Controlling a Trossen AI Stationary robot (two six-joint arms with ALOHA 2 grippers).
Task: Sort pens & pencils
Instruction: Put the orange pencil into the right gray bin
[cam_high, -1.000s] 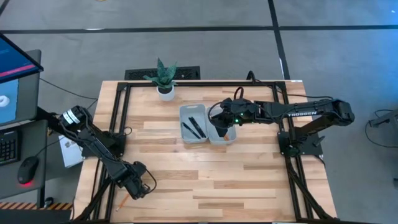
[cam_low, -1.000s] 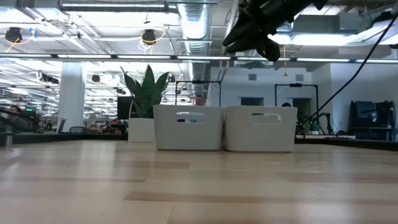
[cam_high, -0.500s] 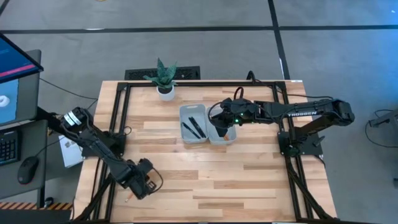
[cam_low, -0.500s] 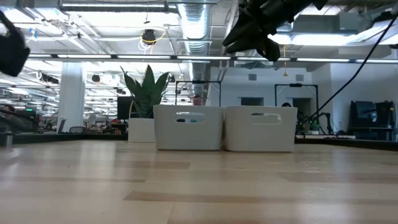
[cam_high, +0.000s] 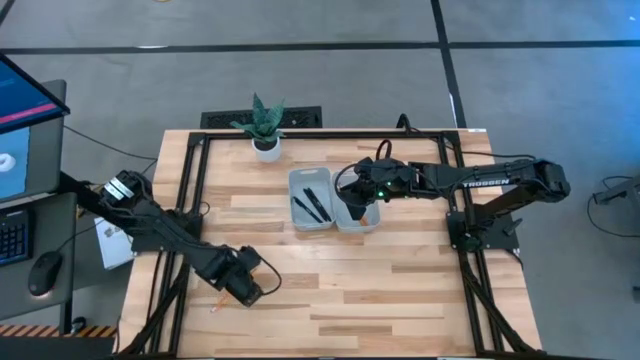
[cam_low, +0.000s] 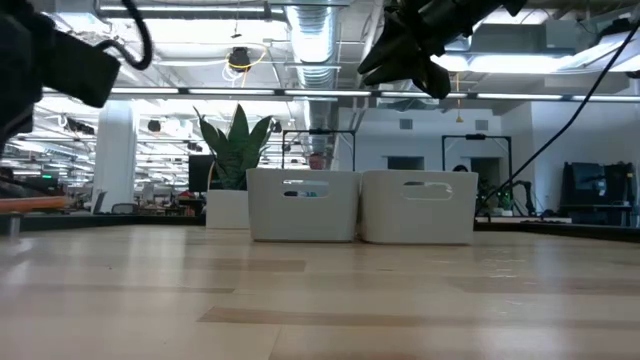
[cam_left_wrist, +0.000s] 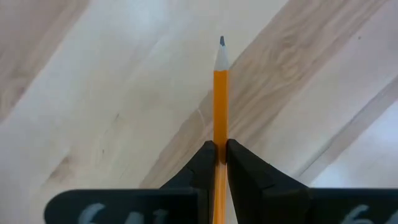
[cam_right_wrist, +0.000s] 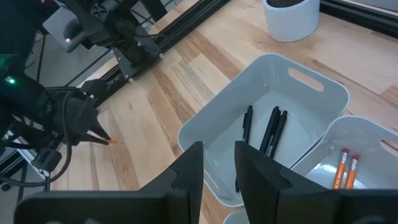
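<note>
Near the bench's front-left corner, the left tool was clamped tight on one orange pencil, its sharpened tip jutting forward past the fingers above the wood. Over the two white bins at mid-bench hung the right tool, fingers a narrow gap apart and holding nothing visible. Below it the left bin held three black pens, while two more pencils lay in the right bin; a potted plant stood at the far edge.
</note>
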